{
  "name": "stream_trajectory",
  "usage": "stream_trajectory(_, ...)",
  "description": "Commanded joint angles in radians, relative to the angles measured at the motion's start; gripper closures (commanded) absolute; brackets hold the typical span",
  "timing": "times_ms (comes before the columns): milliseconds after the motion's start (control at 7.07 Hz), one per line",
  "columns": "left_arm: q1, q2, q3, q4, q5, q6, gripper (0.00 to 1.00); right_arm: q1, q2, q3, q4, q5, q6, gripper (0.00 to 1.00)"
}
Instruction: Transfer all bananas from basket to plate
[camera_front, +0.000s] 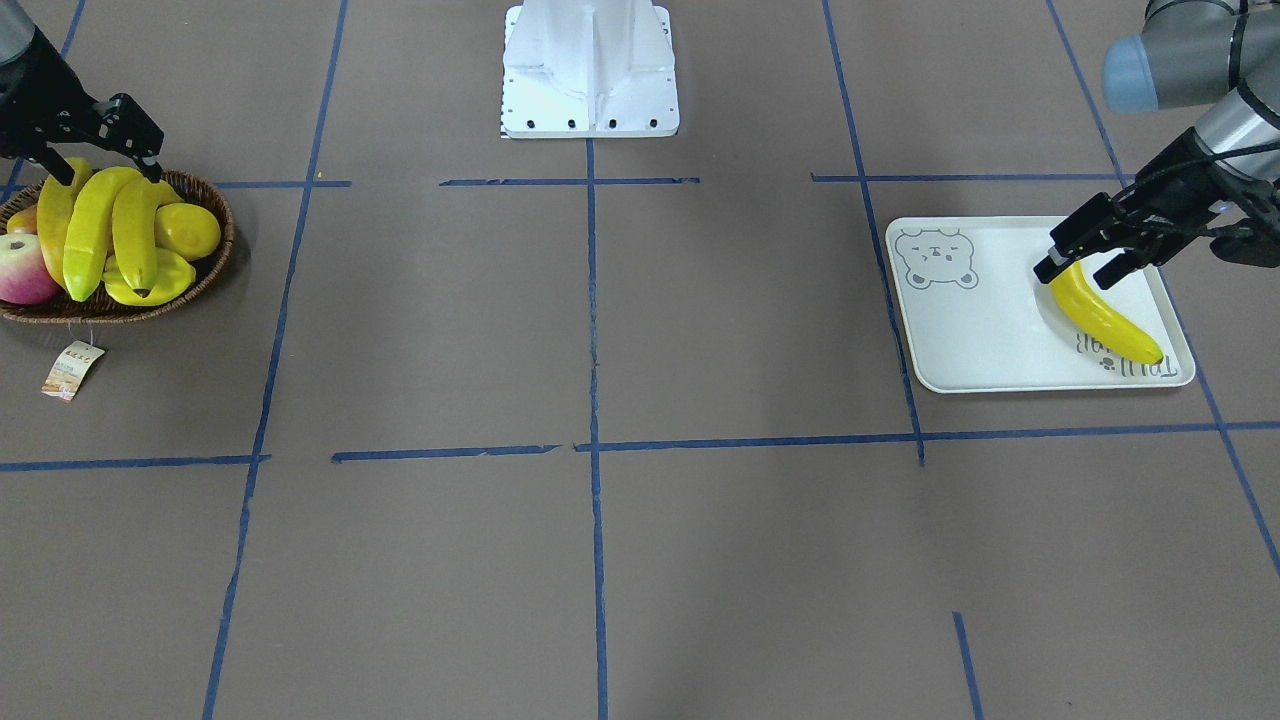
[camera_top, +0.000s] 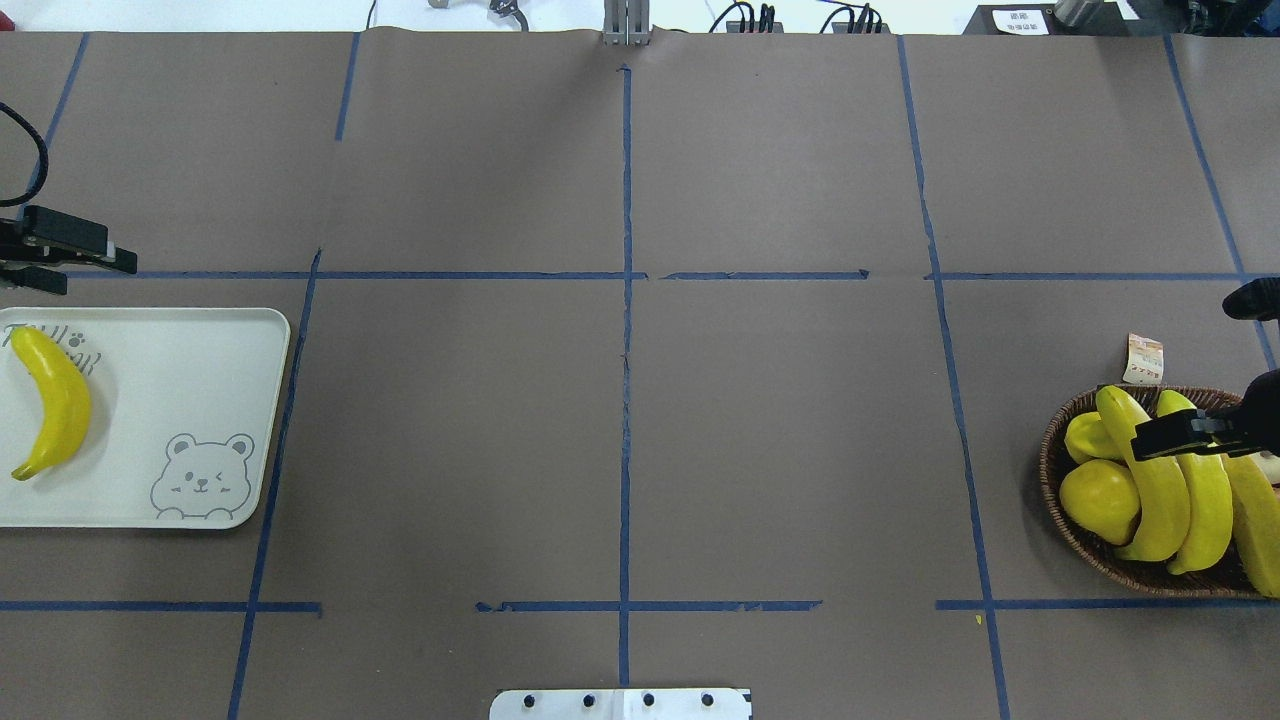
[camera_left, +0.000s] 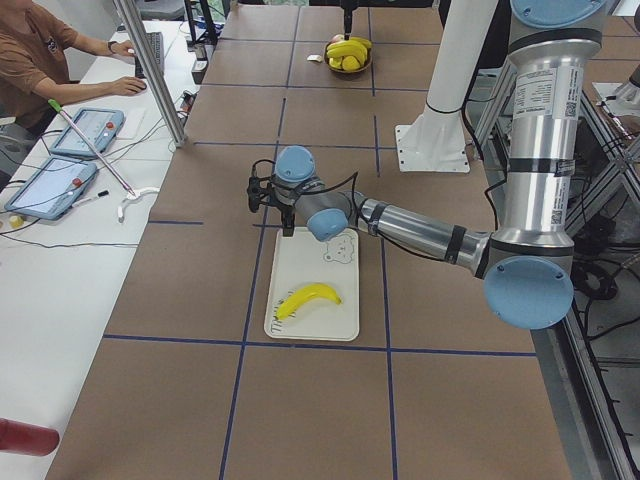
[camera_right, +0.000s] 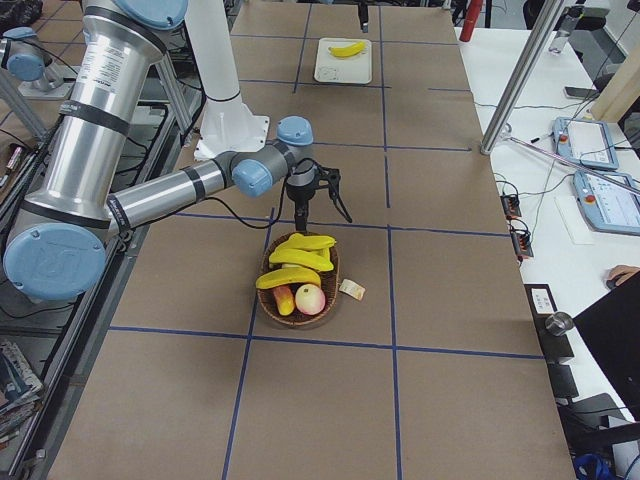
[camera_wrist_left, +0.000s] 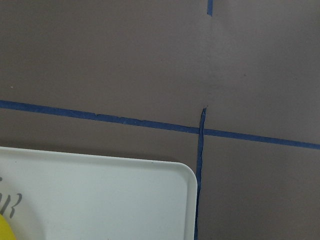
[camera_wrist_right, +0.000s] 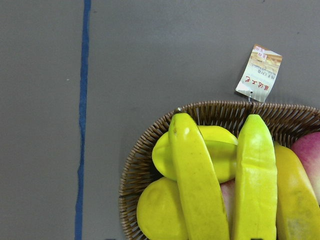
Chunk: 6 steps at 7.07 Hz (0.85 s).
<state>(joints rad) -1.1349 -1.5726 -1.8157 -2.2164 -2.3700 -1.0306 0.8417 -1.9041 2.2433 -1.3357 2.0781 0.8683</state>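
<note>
One glossy, curved yellow banana (camera_top: 55, 405) lies on the pale greenish-white rectangular plate (camera_top: 180, 380) with rounded corners at the table's left end, along the plate's left side. It covers part of the grey lettering (camera_front: 1135, 368), so can't read that tbh. A line-drawn bear face (camera_top: 203, 475) sits in the plate's near right corner. Above the plate the left gripper (camera_front: 1082, 273) hovers with fingers spread wide, gripping nothing. The middle is just matte brown paper table cover (camera_top: 780, 450) gridded with blue tape (camera_top: 626, 400). At the right end, a round brown woven wicker basket (camera_top: 1050, 455) holds three more smooth yellow bananas (camera_top: 1160, 480) side by side, rightmost a shade duller, atop a round yellow lemon (camera_top: 1100, 495), a ridged yellow starfruit (camera_top: 1088, 435) and a red-green apple (camera_front: 25, 270). Just over them the right gripper (camera_front: 107, 172) hangs, fingers apart, pinching nothing. A small paper tag (camera_top: 1145, 358), print too tiny to read, lies just beyond the basket's far rim.
</note>
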Motion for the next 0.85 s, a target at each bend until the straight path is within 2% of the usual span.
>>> stream_trajectory(0,0.001,-0.001,-0.002,0.0,0.0,-0.002,0.0,-0.033,0.003,-0.039,0.0,-0.001,-0.07,0.24)
stream_trajectory(142,0.001,-0.001,-0.001,0.0,0.0,-0.002,0.0,-0.039,0.007,-0.06,0.003,0.0,-0.13,0.26)
stream_trajectory(708,0.001,-0.001,-0.001,0.0,0.0,-0.003,0.0,-0.039,0.01,-0.079,0.003,0.0,-0.138,0.28)
